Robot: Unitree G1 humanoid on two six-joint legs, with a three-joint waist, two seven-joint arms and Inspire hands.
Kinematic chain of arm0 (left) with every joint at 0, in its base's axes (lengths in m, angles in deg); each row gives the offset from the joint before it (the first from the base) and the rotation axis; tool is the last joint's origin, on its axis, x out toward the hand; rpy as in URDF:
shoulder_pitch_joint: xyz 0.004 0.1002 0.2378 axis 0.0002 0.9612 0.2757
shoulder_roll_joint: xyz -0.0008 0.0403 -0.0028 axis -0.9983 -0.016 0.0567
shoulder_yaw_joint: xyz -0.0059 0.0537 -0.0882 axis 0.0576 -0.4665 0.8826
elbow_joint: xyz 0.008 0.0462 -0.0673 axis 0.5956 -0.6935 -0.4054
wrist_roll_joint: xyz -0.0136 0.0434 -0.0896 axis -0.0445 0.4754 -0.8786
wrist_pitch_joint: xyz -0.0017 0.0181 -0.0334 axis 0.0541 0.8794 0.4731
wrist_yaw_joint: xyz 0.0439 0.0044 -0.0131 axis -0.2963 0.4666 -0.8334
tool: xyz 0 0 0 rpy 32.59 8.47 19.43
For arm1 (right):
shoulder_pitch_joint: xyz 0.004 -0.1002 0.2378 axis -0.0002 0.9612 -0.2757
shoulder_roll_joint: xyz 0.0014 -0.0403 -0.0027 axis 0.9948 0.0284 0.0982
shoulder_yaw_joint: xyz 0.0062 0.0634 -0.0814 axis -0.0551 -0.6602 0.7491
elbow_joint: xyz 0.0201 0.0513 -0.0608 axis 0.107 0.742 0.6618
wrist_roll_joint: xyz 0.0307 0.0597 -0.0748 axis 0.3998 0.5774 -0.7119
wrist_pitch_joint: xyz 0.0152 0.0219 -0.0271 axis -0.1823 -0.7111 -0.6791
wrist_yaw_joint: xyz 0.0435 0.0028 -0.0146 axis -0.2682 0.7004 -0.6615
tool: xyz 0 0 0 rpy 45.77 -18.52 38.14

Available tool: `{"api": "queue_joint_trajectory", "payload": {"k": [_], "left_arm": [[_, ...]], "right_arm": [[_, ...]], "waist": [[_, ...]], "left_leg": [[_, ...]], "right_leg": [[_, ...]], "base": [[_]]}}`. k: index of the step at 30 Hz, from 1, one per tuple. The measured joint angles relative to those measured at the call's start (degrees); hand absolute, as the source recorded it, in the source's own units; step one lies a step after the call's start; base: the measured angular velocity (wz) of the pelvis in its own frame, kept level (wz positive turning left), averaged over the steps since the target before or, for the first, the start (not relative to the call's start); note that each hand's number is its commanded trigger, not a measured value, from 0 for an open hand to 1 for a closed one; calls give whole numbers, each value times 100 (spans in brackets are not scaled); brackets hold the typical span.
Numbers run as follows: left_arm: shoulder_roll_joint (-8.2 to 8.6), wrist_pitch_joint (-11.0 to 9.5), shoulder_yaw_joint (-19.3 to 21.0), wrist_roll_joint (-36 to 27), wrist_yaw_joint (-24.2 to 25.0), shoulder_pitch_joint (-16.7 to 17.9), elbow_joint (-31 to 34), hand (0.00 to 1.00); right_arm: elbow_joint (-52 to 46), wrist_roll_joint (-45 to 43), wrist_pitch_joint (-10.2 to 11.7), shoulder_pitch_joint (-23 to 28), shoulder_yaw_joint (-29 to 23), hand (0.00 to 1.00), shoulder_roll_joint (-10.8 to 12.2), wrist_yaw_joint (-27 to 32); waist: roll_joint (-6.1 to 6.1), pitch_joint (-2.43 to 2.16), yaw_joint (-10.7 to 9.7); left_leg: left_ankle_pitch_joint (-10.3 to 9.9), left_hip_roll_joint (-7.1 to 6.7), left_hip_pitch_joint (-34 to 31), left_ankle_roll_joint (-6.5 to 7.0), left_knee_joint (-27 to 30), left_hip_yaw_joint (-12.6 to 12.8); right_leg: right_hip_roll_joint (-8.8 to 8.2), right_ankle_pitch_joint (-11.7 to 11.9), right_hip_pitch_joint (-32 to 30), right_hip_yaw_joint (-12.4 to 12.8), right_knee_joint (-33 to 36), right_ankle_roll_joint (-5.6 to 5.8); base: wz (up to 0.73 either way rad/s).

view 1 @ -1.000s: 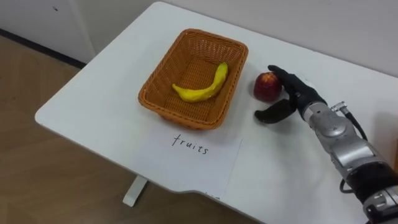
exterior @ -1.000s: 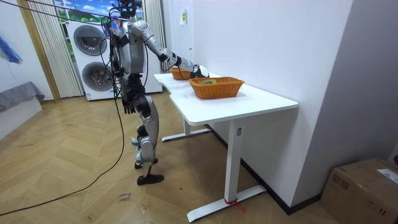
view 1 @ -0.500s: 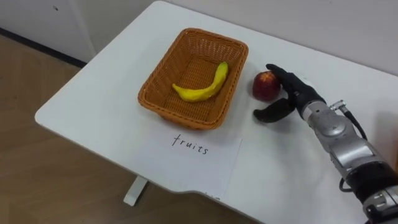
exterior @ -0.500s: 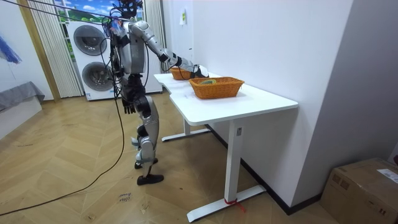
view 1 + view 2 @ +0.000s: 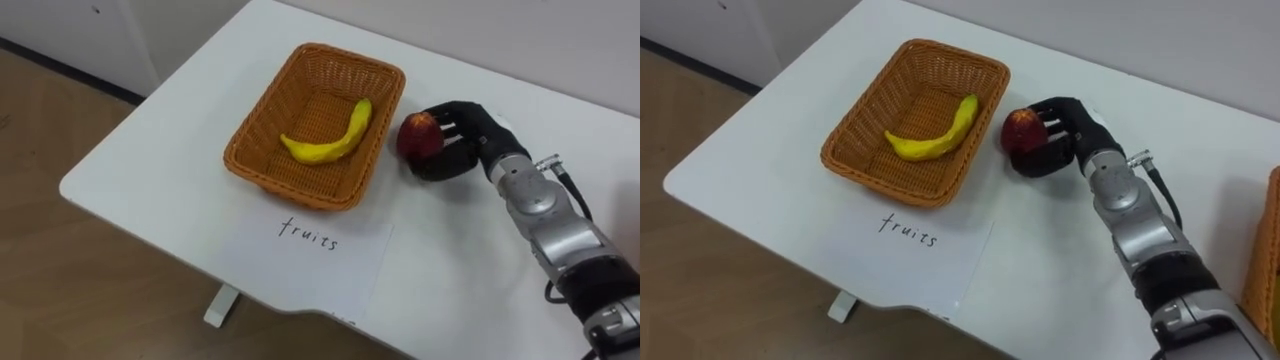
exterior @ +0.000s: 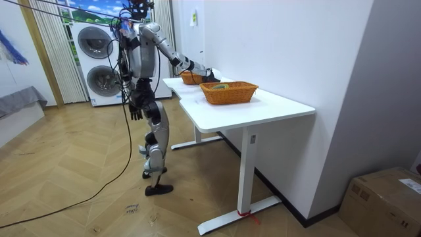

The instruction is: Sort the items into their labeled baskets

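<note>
On the smooth white table point(image 5: 150, 140), the right robot hand point(image 5: 482, 126) clasps a round red apple point(image 5: 415, 138).

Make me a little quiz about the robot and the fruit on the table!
1. True or false: the banana lies inside the wicker basket.
2. What is the robot's right hand curled round? A: the apple. B: the banana. C: a pencil.
3. Fill the gap: the apple is ___ the wicker basket, close by its side on the white table.

Key: 1 true. 2 A. 3 outside.
</note>
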Motion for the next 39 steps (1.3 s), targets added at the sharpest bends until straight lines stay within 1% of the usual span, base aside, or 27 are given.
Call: {"api": "queue_joint_trajectory", "payload": {"k": [12,18,21,22,24,26,27,29,30,31,33,34,35,36,38,39], "left_arm": [[-13,-13,0,0,0,-5,14,0],[-16,-11,12,5,0,1,5,0],[-24,0,45,18,-8,19,25,0],[-33,0,49,9,-18,16,32,0],[-32,-1,48,3,-60,18,28,0],[-26,-2,57,0,-172,40,19,0],[-24,-2,64,2,-195,44,10,0],[-15,-6,151,1,-304,70,8,0],[-14,-8,171,-1,-327,83,6,0],[-13,-8,181,1,-387,115,-3,0],[6,-8,259,1,-416,150,-10,0],[25,-8,303,2,-419,162,-10,0],[48,-8,347,3,-419,181,-5,0],[56,-8,374,3,-419,204,9,0],[97,-14,574,7,-422,300,52,0],[97,-14,601,6,-426,313,64,0]], "right_arm": [[1,101,2,2,6,100,0,-113],[1,30,-9,2,0,100,0,-182],[-100,-107,-75,44,-15,100,3,-205],[-235,-191,-133,91,-16,100,2,-205],[-426,-245,-143,215,-16,100,2,-206],[-685,-296,-143,457,-27,100,1,-204],[-739,-312,-143,519,-46,100,2,-204],[-940,-505,-144,768,-260,100,2,-195],[-974,-541,-144,797,-298,100,1,-174],[-1090,-619,-147,868,-386,100,0,-122],[-1369,-718,-144,1093,-598,100,-4,-50],[-1506,-759,-146,1189,-712,100,-7,-40],[-1630,-805,-146,1229,-764,100,-15,-29],[-1687,-813,-148,1231,-775,100,-16,-29],[-1950,-810,-148,1252,-829,100,-33,-23],[-2009,-808,-150,1257,-860,100,-34,-23]], "waist": [[-14,-8,-1],[-55,-25,-26],[-79,-31,-58],[-87,-32,-85],[-91,-35,-110],[-95,-37,-200],[-95,-38,-210],[-92,-42,-273],[-92,-41,-298],[-88,-41,-373],[-69,-56,-407],[-45,-73,-418],[-9,-93,-482],[8,-103,-499],[70,-139,-551],[76,-138,-569]], "left_leg": [[1,0,2,-1,4,-3],[1,-4,4,-1,-8,-2],[0,-15,38,0,-12,-13],[0,-22,50,0,-15,-14],[0,-50,86,0,-20,-22],[1,-71,143,2,-21,-25],[2,-73,169,3,-23,-25],[0,-79,234,7,-29,-34],[0,-79,257,7,-34,-35],[0,-78,282,7,-40,-33],[-2,-72,300,9,-47,-16],[-3,-59,306,10,-52,6],[-3,-24,329,10,-60,39],[-3,-14,348,10,-71,75],[-2,-1,465,10,-173,166],[0,-5,518,8,-206,168]], "right_leg": [[-6,0,9,-13,3,0],[-5,0,23,-5,-3,1],[-5,-3,107,-19,-81,7],[-5,-5,109,-17,-81,10],[-9,-9,136,-19,-80,16],[-9,-14,220,-23,-125,29],[-7,-10,253,-21,-150,36],[-7,-5,346,-23,-176,45],[-7,-5,357,-22,-176,45],[-8,-5,373,-20,-178,46],[-7,-5,399,-12,-180,46],[-7,-4,396,1,-180,46],[-6,-4,394,18,-180,47],[-5,-3,395,41,-178,46],[3,-2,461,140,-178,42],[3,-2,501,146,-193,43]], "base": [[0],[1],[5],[0],[2],[8],[6],[5],[4],[0],[-3],[-8],[-11],[-21],[-22],[-7]]}}
